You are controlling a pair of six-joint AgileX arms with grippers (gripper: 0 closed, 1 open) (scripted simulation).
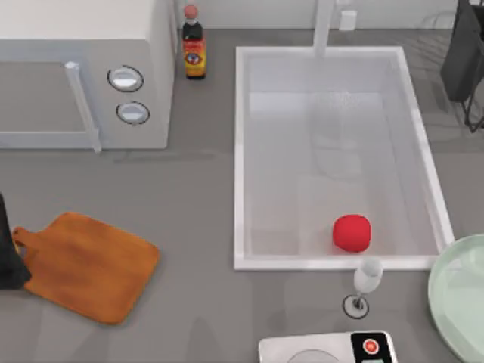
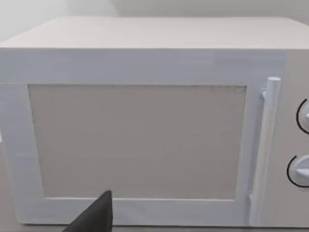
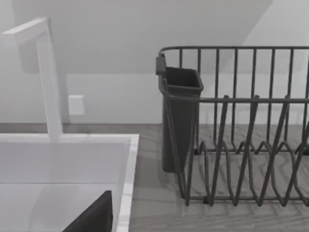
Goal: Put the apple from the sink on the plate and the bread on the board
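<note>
Apple (image 1: 352,232) lies on the floor of the sink (image 1: 240,151), near the basin's front rim and toward its right side, touching nothing else. Just outside that front rim stands a small clear wine glass (image 1: 365,282), and to the right of the glass the pale green plate (image 1: 448,291) shows as a curved edge at the top view's right border, bare where it can be seen. On the left part of the table the wooden board (image 1: 87,265) lies flat and turned at an angle, its handle tab pointing toward the left edge, with nothing resting on it. A dark part of the left arm (image 1: 9,249) sits at the far left edge, just beside the board's handle; whether its gripper is spread or closed cannot be told, though a dark fingertip (image 2: 94,217) shows in the left wrist view in front of the white microwave (image 2: 145,125). A dark sauce bottle (image 1: 194,47) stands between the microwave and the sink. The right arm (image 1: 463,53) is out of the top view; a dark fingertip (image 3: 94,217) shows in its wrist view over the sink's corner, near the white tap (image 3: 46,77) and a dark wire dish rack (image 3: 241,130), and how its fingers stand cannot be told either.
</note>
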